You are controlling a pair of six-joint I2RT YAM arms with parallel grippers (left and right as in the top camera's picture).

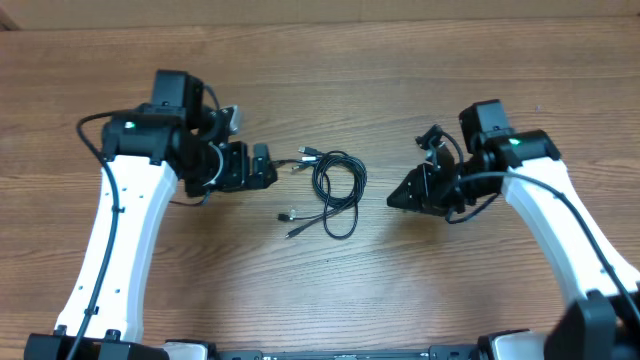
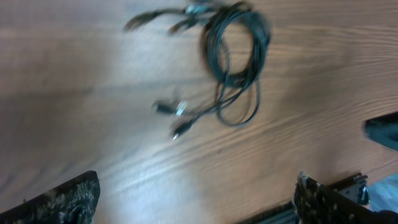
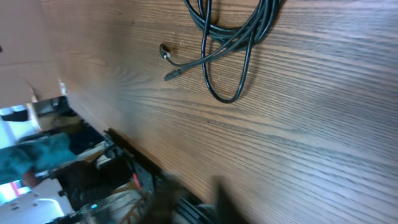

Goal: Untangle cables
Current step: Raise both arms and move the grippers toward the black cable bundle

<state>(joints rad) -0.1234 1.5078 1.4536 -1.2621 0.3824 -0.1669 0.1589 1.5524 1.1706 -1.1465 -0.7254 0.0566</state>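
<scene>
The cables (image 1: 336, 188) lie as one small black coiled bundle in the middle of the wooden table, with plug ends sticking out at the upper left (image 1: 306, 155) and lower left (image 1: 291, 216). My left gripper (image 1: 272, 167) is open just left of the bundle and touches nothing. In the left wrist view its fingers (image 2: 59, 200) stand wide apart, with the cables (image 2: 237, 59) ahead. My right gripper (image 1: 398, 198) is shut to a point right of the bundle, apart from it. The right wrist view shows the cables (image 3: 231, 34) at the top and the blurred gripper (image 3: 208, 202) holding nothing.
The table's front edge (image 3: 134, 155) runs across the lower left of the right wrist view, with dark equipment (image 3: 93, 186) and a teal object (image 3: 34, 155) beyond it. Both white arms (image 1: 115, 250) reach in from the bottom corners.
</scene>
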